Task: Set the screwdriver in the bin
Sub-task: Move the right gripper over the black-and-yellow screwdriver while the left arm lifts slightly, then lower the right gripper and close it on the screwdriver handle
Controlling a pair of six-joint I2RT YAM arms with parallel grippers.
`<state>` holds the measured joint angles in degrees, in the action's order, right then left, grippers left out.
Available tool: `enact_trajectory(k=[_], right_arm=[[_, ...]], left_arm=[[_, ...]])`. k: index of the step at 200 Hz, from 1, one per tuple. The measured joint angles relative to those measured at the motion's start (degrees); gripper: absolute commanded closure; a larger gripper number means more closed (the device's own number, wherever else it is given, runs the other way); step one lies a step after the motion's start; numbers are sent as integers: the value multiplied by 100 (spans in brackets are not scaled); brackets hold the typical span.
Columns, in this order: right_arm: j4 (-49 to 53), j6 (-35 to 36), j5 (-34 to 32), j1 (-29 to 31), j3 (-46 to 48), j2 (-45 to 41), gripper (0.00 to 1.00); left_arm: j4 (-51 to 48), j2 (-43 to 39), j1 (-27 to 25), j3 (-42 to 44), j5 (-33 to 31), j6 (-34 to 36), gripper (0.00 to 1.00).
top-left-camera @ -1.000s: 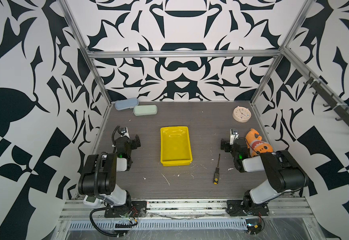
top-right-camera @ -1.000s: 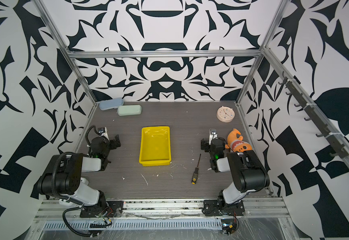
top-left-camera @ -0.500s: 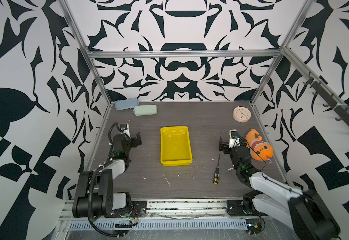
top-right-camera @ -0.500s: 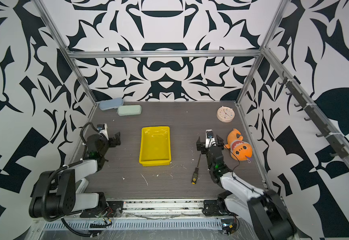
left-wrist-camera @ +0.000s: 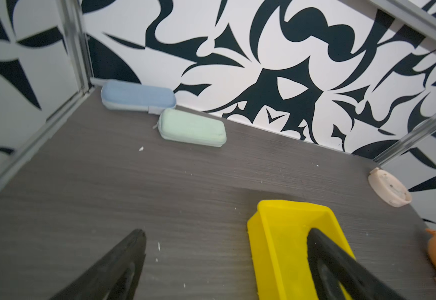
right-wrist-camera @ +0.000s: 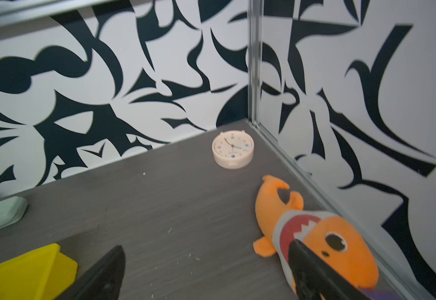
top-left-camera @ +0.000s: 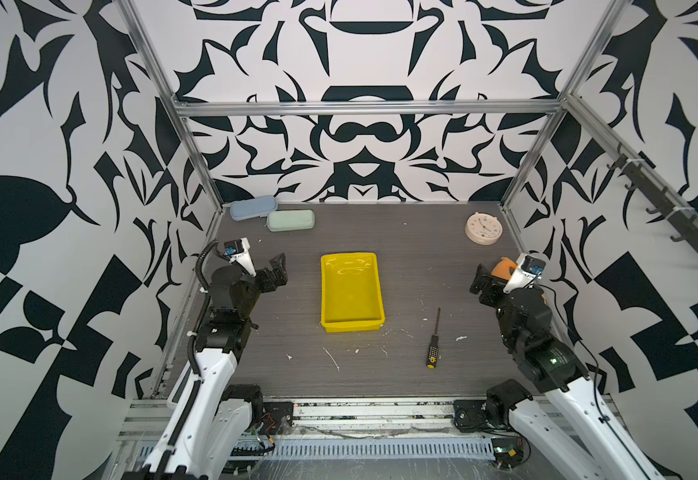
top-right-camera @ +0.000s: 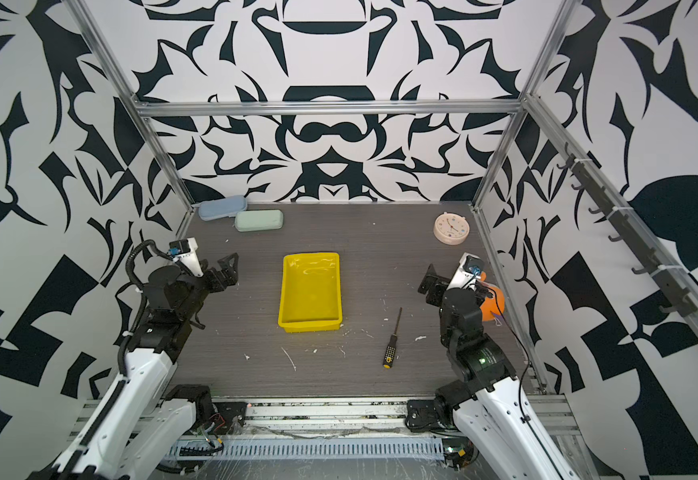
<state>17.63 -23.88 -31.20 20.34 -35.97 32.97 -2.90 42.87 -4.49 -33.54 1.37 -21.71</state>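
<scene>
screwdriver (top-left-camera: 433, 341) on grey, seemingly wood-grained table (top-left-camera: 422, 266); patterned walls (top-left-camera: 364, 162) around.

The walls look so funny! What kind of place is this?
Probably a robot practice booth, not a home: a left arm and right arm mounted at a table, patterned walls on a metal frame, and odd props like a bin, screwdriver and toy fish.

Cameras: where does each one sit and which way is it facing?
Top views: high at the front, looking down toward the back wall; left arm, right arm, left gripper, right gripper, screwdriver, bin.
Left wrist: on the left arm, facing the middle of the back wall; blue case, green case, its open fingers.
Right wrist: on the right arm, facing the back-right corner; clock, toy, its open fingers.
Shared: both wrist views show bin, clock, toy.
</scene>
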Motion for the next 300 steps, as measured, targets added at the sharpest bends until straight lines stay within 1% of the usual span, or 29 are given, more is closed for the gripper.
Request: enact_trajectory(k=[20, 37, 54, 69, 88, 106, 123, 136, 151, 180, 193, 212, 240, 262, 276, 300], right_arm=[[568, -457, 81, 0, -17, 44, 1], [826, -654, 284, 0, 2, -11, 0], [960, -800, 509, 0, 15, -109, 0], [1078, -962, 710, 0, 15, -179, 1], [1303, -1432, 855, 0, 22, -229, 0], [1322, -1659, 1038, 0, 151, -369, 0], [1427, -1801, 1215, -2, 197, -374, 0], [1499, -1897, 1375, -7, 164, -94, 0], [1718, -2055, 1550, -11, 17, 603, 1], [1880, -2286, 2168, 13, -166, 1989, 1], [1788, -2459, 2424, 76, -50, 2221, 2], [1552, -2800, 2754, 227, 297, 2216, 7], [1434, -3364, 2865, 603, 643, 2199, 17], [1390, -3777, 2868, 951, 682, 2164, 24], [1329, -3980, 2844, 1191, 699, 2155, 30], [1211, -4304, 2813, 1528, 807, 2188, 33]], left_arm=[[-695, -389, 2, 22, 44, -466, 1], [-918, -612, 2, 146, 157, -601, 1], [-1088, -636, 2, 208, 190, -691, 1], [-1209, -485, 2, 201, 131, -844, 1], [-1615, -101, 2, 87, -280, -1285, 1], [-1847, 304, 4, -26, -553, -1453, 1], [-1974, 505, 4, -50, -695, -1558, 1], [-1996, 540, 2, -22, -776, -1615, 1], [-1961, 413, -22, 181, -883, -1733, 1], [-1700, -247, -94, 1073, -863, -1921, 1], [-1637, -542, -105, 1392, -728, -1985, 1], [-1624, -909, -111, 1541, -601, -2031, 1], [-1491, -1257, -111, 1541, -503, -2035, 1], [-1445, -1213, -114, 1541, -503, -2052, 1], [-1447, -1097, -114, 1541, -496, -2057, 1], [-1449, -914, -116, 1541, -490, -2070, 1]])
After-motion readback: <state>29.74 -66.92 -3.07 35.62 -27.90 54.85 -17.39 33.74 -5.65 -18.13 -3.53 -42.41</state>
